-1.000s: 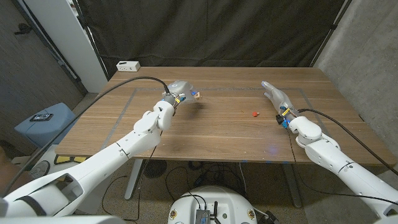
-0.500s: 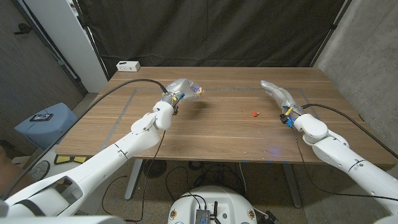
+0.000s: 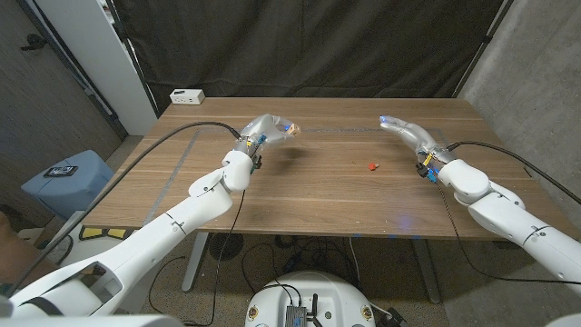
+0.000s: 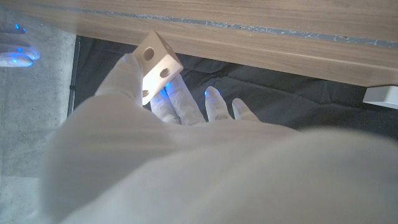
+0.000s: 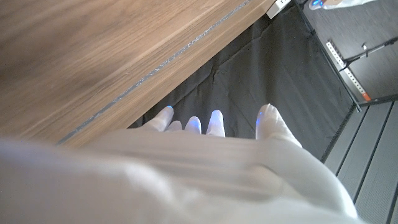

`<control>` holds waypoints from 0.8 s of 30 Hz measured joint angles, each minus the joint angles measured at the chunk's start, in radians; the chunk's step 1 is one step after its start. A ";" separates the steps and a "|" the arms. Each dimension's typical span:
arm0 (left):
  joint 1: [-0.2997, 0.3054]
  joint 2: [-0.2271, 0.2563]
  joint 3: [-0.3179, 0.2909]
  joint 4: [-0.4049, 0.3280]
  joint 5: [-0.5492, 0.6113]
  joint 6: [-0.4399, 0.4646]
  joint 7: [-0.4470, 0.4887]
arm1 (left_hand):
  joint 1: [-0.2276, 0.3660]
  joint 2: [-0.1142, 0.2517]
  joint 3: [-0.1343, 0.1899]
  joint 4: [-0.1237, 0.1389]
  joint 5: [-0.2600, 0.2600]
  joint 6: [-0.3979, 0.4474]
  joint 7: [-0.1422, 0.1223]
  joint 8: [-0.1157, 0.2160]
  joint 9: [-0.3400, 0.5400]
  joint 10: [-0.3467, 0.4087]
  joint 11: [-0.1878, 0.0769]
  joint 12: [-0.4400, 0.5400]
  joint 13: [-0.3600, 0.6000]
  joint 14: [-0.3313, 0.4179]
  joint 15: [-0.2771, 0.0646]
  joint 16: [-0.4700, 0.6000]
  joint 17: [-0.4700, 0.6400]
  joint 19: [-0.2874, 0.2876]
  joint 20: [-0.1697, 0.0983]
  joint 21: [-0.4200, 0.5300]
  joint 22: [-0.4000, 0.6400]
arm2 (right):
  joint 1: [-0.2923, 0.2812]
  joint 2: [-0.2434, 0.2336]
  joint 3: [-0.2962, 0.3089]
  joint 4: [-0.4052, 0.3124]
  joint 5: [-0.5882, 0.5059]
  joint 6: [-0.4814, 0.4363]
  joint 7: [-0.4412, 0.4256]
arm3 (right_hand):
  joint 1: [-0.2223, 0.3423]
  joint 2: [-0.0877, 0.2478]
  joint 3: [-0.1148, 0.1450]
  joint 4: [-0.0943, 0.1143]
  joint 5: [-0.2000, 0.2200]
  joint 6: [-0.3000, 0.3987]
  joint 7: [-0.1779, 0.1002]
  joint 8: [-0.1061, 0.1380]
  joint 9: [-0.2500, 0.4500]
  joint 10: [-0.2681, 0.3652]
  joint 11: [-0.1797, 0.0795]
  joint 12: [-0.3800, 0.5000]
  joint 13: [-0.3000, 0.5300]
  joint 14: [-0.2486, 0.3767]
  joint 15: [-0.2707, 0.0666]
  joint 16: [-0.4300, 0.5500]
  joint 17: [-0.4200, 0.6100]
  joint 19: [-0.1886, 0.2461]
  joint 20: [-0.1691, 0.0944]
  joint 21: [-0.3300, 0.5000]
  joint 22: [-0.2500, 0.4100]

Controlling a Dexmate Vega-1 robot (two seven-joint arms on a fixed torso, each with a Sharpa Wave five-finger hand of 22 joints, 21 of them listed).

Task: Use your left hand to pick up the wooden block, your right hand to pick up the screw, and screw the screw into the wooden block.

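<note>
My left hand (image 3: 265, 127) is raised over the table's back left and grips a small pale wooden block (image 3: 290, 130) at its fingertips. In the left wrist view the wooden block (image 4: 157, 63) shows round holes in its faces, held against my fingers (image 4: 180, 102). A small red screw (image 3: 371, 166) lies on the wooden table (image 3: 309, 195), right of centre. My right hand (image 3: 408, 132) hovers above the table just behind and to the right of the screw, fingers stretched out and holding nothing. In the right wrist view its fingers (image 5: 214, 121) point past the table's edge.
A white power strip (image 3: 187, 95) sits at the table's back left corner. A thin taped line (image 3: 363, 130) runs along the table's back part. A black curtain hangs behind. A blue bin (image 3: 64, 177) stands on the floor to the left.
My left hand has lifted the block higher and carried it slightly rightward. My right hand has risen and moved a little to the right, fingers still extended. The screw has stayed put.
</note>
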 measured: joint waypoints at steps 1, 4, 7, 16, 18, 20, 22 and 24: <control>0.002 -0.002 -0.003 0.003 -0.013 -0.010 0.004 | -0.003 0.003 0.000 0.000 0.000 0.000 0.000 0.000 0.000 -0.001 -0.001 0.000 0.000 0.000 0.000 0.000 0.000 0.000 0.000 0.000 0.000 | 0.000 0.000 0.000 0.000 -0.001 0.000 0.001 | 0.003 -0.003 0.003 -0.003 0.000 0.000 0.000 0.000 0.000 0.000 0.000 0.000 0.000 0.002 0.002 0.000 0.000 0.000 0.000 0.000 0.000; 0.007 -0.004 -0.009 0.009 -0.032 -0.028 0.011 | -0.005 0.005 0.000 0.000 0.000 0.000 0.000 0.000 0.000 -0.005 0.003 0.000 0.000 0.000 0.000 0.000 0.000 0.000 0.000 0.000 0.000 | 0.005 -0.019 -0.003 -0.001 -0.021 0.001 0.014 | 0.020 -0.010 0.004 -0.004 0.000 0.004 -0.003 0.000 0.000 0.000 0.000 0.000 0.000 0.004 0.004 0.000 0.000 0.006 0.006 0.000 0.000; 0.014 -0.008 -0.017 0.017 -0.066 -0.058 0.021 | -0.005 0.005 0.000 0.000 0.000 0.000 0.000 0.000 0.000 -0.006 0.005 -0.003 0.001 0.000 0.000 0.000 0.000 0.000 0.000 0.000 0.000 | 0.011 -0.041 -0.005 -0.006 -0.043 0.001 0.027 | 0.030 -0.020 0.004 -0.004 0.000 0.003 -0.003 0.000 0.000 0.000 0.000 0.000 0.000 0.004 0.003 0.000 0.000 0.011 0.010 0.000 0.000; 0.033 -0.017 -0.035 0.032 -0.140 -0.116 0.035 | -0.009 0.009 -0.004 0.004 -0.008 -0.009 -0.002 -0.004 0.000 -0.008 0.003 -0.007 0.003 0.000 0.000 0.000 0.000 0.000 0.000 0.000 0.005 | 0.026 -0.093 -0.014 -0.028 -0.105 -0.016 0.054 | 0.058 -0.048 0.007 -0.007 0.000 0.000 -0.008 0.000 0.002 0.000 0.000 0.000 0.000 0.012 0.002 0.000 0.000 0.033 0.008 0.000 0.000; 0.039 -0.021 -0.040 0.037 -0.165 -0.132 0.036 | -0.006 0.013 -0.008 0.001 -0.008 -0.011 0.000 -0.004 0.000 -0.010 0.001 -0.008 0.007 0.000 0.000 0.000 0.000 -0.005 0.005 0.000 0.005 | 0.031 -0.111 -0.018 -0.040 -0.130 -0.025 0.061 | 0.064 -0.054 0.007 -0.007 0.000 0.003 -0.011 0.000 0.005 0.000 0.000 0.000 0.000 0.012 0.002 0.000 0.000 0.036 0.011 0.000 0.000; 0.043 -0.023 -0.044 0.039 -0.182 -0.141 0.036 | -0.005 0.013 -0.009 0.002 -0.008 -0.011 0.000 -0.004 0.000 -0.010 0.001 -0.008 0.008 0.000 0.000 0.000 0.000 -0.006 0.005 0.000 0.005 | 0.034 -0.122 -0.020 -0.045 -0.142 -0.029 0.065 | 0.078 -0.057 0.007 -0.007 0.000 0.003 -0.019 0.000 0.005 0.005 -0.005 0.000 0.000 0.012 0.002 0.000 0.000 0.036 0.011 0.000 0.000; 0.048 -0.026 -0.049 0.043 -0.201 -0.151 0.036 | -0.003 0.016 -0.009 0.002 -0.008 -0.011 0.000 -0.004 0.000 -0.014 0.005 -0.008 0.009 0.000 0.000 0.000 0.000 -0.015 0.004 0.000 0.005 | 0.038 -0.130 -0.023 -0.051 -0.157 -0.034 0.069 | 0.083 -0.062 0.011 -0.003 0.000 0.003 -0.022 0.000 0.005 0.005 -0.005 0.000 0.000 0.012 0.002 0.000 0.000 0.039 0.015 0.000 0.000; 0.051 -0.027 -0.053 0.046 -0.219 -0.161 0.034 | -0.003 0.016 -0.009 0.002 -0.008 -0.011 0.000 -0.004 0.000 -0.013 0.005 -0.008 0.009 0.000 0.000 0.000 0.000 -0.015 0.004 0.000 0.005 | 0.044 -0.145 -0.027 -0.060 -0.181 -0.041 0.078 | 0.094 -0.062 0.015 -0.007 0.000 0.004 -0.023 0.000 0.005 0.005 -0.005 0.000 0.000 0.016 0.006 0.000 0.000 0.041 0.016 0.000 0.000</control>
